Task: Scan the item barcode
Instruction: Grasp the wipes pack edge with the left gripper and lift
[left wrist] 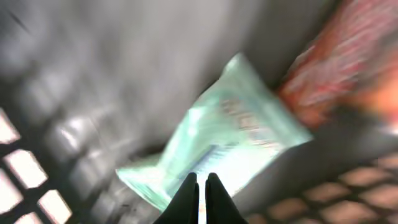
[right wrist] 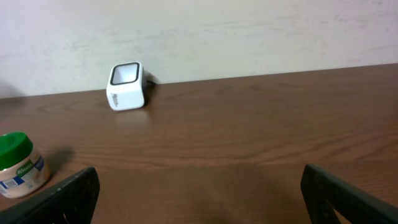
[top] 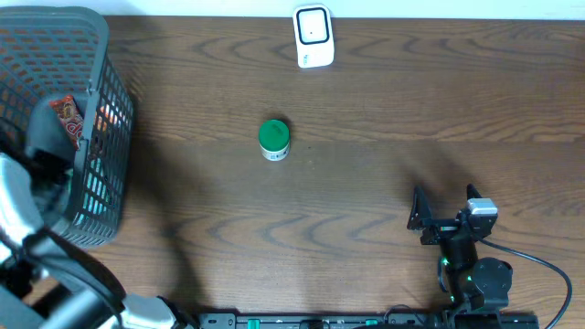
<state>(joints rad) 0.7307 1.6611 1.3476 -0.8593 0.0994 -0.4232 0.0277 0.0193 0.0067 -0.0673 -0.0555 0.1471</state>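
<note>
Inside the dark mesh basket [top: 96, 137] at the table's left, my left gripper [left wrist: 202, 181] is shut on the near edge of a pale green packet [left wrist: 239, 134]. The picture is blurred, and no barcode can be made out on the packet. In the overhead view the left arm reaches into the basket and its fingers are hidden. The white scanner [top: 313, 37] stands at the far edge of the table and also shows in the right wrist view [right wrist: 126, 86]. My right gripper [top: 445, 205] hovers above the table at the front right, open with nothing between its fingers [right wrist: 71, 193].
A jar with a green lid [top: 273, 139] stands mid-table; the right wrist view has this jar [right wrist: 18, 167] at its left edge. A red-orange packet [left wrist: 348, 56] lies beside the green one in the basket. The basket's mesh wall [left wrist: 25, 180] closes around the left gripper.
</note>
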